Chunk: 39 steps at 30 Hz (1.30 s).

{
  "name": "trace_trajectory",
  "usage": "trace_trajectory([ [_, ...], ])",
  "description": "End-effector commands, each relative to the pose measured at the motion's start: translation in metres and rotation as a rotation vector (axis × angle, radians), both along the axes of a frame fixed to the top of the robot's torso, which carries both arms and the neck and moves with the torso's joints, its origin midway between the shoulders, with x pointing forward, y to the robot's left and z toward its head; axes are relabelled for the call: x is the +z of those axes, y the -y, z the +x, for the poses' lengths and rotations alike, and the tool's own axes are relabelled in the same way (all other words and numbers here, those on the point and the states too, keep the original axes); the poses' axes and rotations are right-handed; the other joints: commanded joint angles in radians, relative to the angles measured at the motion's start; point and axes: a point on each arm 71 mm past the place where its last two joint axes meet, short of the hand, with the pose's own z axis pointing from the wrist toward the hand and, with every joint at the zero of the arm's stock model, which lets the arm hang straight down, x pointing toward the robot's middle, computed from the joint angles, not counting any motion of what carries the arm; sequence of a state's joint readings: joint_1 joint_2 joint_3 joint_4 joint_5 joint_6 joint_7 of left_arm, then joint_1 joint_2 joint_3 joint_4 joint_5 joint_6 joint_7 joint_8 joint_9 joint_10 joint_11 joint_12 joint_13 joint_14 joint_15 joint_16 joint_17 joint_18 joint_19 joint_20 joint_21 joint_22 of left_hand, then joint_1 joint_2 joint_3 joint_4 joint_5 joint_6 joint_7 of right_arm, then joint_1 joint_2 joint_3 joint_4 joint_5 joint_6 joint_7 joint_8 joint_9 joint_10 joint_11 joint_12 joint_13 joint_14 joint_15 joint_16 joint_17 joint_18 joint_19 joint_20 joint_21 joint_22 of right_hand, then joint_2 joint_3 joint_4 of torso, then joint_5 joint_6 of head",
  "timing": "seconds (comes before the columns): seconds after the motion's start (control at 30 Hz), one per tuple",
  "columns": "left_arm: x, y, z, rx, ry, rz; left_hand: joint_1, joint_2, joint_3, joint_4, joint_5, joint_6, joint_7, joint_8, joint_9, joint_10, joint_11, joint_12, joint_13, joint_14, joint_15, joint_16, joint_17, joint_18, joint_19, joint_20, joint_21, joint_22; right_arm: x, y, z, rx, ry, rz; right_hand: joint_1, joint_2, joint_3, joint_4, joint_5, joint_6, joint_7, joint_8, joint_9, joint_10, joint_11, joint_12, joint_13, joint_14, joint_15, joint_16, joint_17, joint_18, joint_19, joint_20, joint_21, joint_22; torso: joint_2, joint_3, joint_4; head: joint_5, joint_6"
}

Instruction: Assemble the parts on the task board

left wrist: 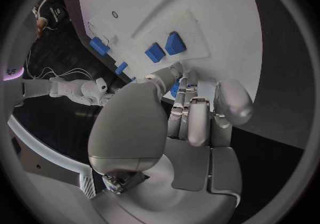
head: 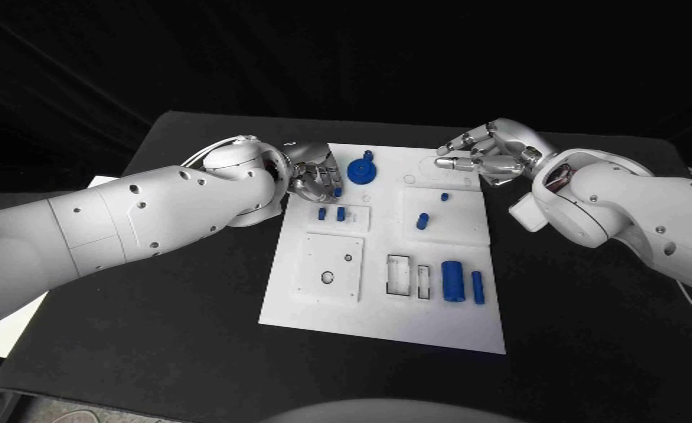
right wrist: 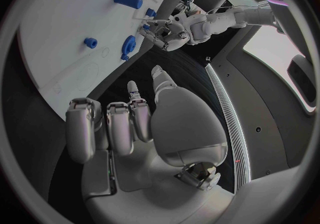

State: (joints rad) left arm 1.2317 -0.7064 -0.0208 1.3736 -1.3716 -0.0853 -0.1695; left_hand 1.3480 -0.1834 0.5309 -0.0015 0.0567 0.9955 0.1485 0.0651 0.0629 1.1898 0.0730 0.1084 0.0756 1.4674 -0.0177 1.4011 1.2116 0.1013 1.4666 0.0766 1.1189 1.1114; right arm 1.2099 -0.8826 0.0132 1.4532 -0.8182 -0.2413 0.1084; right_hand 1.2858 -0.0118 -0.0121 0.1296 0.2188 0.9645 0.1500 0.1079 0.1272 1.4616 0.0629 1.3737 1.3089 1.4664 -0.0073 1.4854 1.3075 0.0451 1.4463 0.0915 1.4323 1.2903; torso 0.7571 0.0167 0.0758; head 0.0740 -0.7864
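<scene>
Curling over the task board (head: 433, 328) edge, the left hand (head: 310, 175) is closed, empty, just by a blue part (left wrist: 175, 88); the right hand (head: 488, 155) hovers — fingers curled, empty.

White task board (head: 325, 288) flat mid-table; blue parts (head: 453, 281) scattered on it.

Black table (head: 577, 333), w/ the white task board (head: 325, 313) lying flat right on it, approx in the middle. Off the board's left side, at the table's left edge, there's a bit of white sheet (head: 98, 183), can't tell what it is. Table surface around the board is plain matte black.
</scene>
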Motion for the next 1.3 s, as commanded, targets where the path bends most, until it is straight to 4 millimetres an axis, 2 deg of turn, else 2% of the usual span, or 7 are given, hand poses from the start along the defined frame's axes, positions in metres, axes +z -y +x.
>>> trace_trajectory([
  [0.03, -0.003, -0.002, 0.0, 0.005, -0.014, 0.022, -0.004, -0.007, -0.001, -0.007, -0.006, -0.015, 0.003, -0.006, -0.001, 0.001, 0.005, -0.006, 0.001, 0.037, 0.006, 0.003, -0.002, 0.0, 0.004, 0.006, -0.007, -0.001, 0.0, -0.001, 0.0, 0.01, 0.002, -0.001, 0.0, 0.013, -0.007, 0.0, 0.0, -0.005, -0.003, 0.007, 0.001, -0.005, -0.002, -0.003, 0.145, 0.071, -0.008, -0.006, 0.115, 0.014, -0.006, -0.003, -0.007, -0.002, 0.0, 0.0, 0.0002, 0.0, 0.0],
  [0.17, -0.002, -0.005, 0.001, 0.015, -0.006, 0.018, -0.003, -0.008, 0.0, -0.007, -0.006, -0.041, 0.005, -0.006, -0.001, 0.0, 0.005, -0.01, 0.002, 0.036, 0.006, 0.003, -0.004, 0.0, 0.004, 0.007, -0.009, -0.002, 0.0, 0.001, 0.0, 0.004, 0.001, -0.002, 0.002, 0.014, -0.009, -0.001, -0.001, -0.007, -0.003, 0.006, 0.002, -0.053, -0.002, -0.085, 0.096, 0.066, -0.008, -0.02, 0.095, 0.016, -0.01, -0.003, -0.012, -0.01, 0.0, 0.0001, 0.0, 0.0, 0.002],
  [0.33, 0.001, -0.014, 0.002, 0.041, 0.014, -0.031, -0.002, -0.007, 0.003, -0.007, -0.006, -0.041, 0.006, -0.001, 0.002, -0.008, 0.007, -0.017, 0.002, 0.034, 0.008, -0.001, -0.012, 0.001, 0.003, 0.007, -0.015, -0.006, -0.001, 0.005, 0.002, -0.01, 0.017, -0.041, 0.058, 0.033, 0.012, -0.022, -0.006, -0.003, -0.006, 0.01, 0.008, -0.394, -0.011, -0.756, -0.343, 0.044, -0.014, -0.091, 0.006, 0.023, -0.024, -0.013, -0.036, -0.049, -0.001, -0.0001, -0.0009, -0.002, 0.005],
  [0.57, 0.011, -0.044, 0.005, 0.144, -0.009, -0.313, 0.02, 0.011, 0.047, -0.02, -0.004, 0.041, 0.004, 0.036, 0.013, 0.002, 0.009, -0.011, 0.006, 0.015, 0.01, -0.034, -0.074, 0.009, -0.017, 0.01, -0.06, -0.044, -0.001, 0.01, 0.002, 0.021, 0.11, -0.224, 0.152, -0.027, 0.152, -0.079, -0.024, 0.046, 0.014, -0.008, 0.005, -0.372, 0.022, -1.191, -0.82, 0.048, 0.01, -0.112, -0.016, 0.026, -0.023, 0.005, -0.046, -0.062, -0.001, 0.0023, -0.0021, -0.012, 0.014],
  [0.8, 0.022, -0.067, -0.002, 0.256, -0.16, -0.839, 0.002, 0.009, 0.061, -0.025, -0.004, 0.059, 0.014, 0.038, 0.006, -0.005, 0.016, 0.021, 0.015, -0.158, 0.019, -0.274, -0.456, 0.079, -0.193, 0.021, -0.446, -0.38, -0.002, 0.002, -0.005, 0.075, 0.229, -0.446, 0.15, -0.052, 0.222, -0.1, -0.025, 0.09, -0.001, -0.014, 0.005, -0.328, 0.013, -1.257, -0.926, 0.051, 0.002, -0.107, -0.01, 0.029, -0.027, 0.005, -0.054, -0.077, 0.001, -0.0001, -0.0023, -0.052, 0.028],
  [1.03, 0.026, -0.079, -0.023, 0.327, -0.301, -1.271, -0.049, 0.031, -0.037, -0.001, -0.004, 0.062, -0.002, 0.041, 0.006, 0.023, -0.003, 0.114, 0.059, -0.172, 0.009, -0.286, -0.483, 0.082, -0.206, 0.017, -0.487, -0.406, 0.001, -0.009, -0.019, 0.102, 0.321, -0.663, 0.125, -0.082, 0.259, -0.103, -0.038, 0.108, -0.008, -0.027, 0.003, -0.313, 0.012, -1.286, -0.982, 0.051, 0.0, -0.108, -0.014, 0.033, -0.032, 0.005, -0.067, -0.1, -0.002, -0.0031, 0.0003, -0.094, 0.037],
  [1.3, 0.027, -0.084, -0.034, 0.345, -0.321, -1.361, -0.047, 0.045, -0.074, -0.005, -0.003, 0.059, -0.004, 0.041, 0.005, 0.01, -0.006, 0.166, 0.088, -0.174, 0.006, -0.284, -0.49, 0.081, -0.2, 0.014, -0.501, -0.416, 0.004, -0.018, -0.028, 0.124, 0.344, -0.756, 0.111, -0.099, 0.273, -0.1, -0.045, 0.105, -0.006, -0.039, -0.001, -0.323, 0.018, -1.304, -1.013, 0.05, 0.003, -0.111, -0.02, 0.034, -0.033, 0.008, -0.074, -0.11, 0.001, -0.0005, -0.0004, -0.1, 0.04],
])
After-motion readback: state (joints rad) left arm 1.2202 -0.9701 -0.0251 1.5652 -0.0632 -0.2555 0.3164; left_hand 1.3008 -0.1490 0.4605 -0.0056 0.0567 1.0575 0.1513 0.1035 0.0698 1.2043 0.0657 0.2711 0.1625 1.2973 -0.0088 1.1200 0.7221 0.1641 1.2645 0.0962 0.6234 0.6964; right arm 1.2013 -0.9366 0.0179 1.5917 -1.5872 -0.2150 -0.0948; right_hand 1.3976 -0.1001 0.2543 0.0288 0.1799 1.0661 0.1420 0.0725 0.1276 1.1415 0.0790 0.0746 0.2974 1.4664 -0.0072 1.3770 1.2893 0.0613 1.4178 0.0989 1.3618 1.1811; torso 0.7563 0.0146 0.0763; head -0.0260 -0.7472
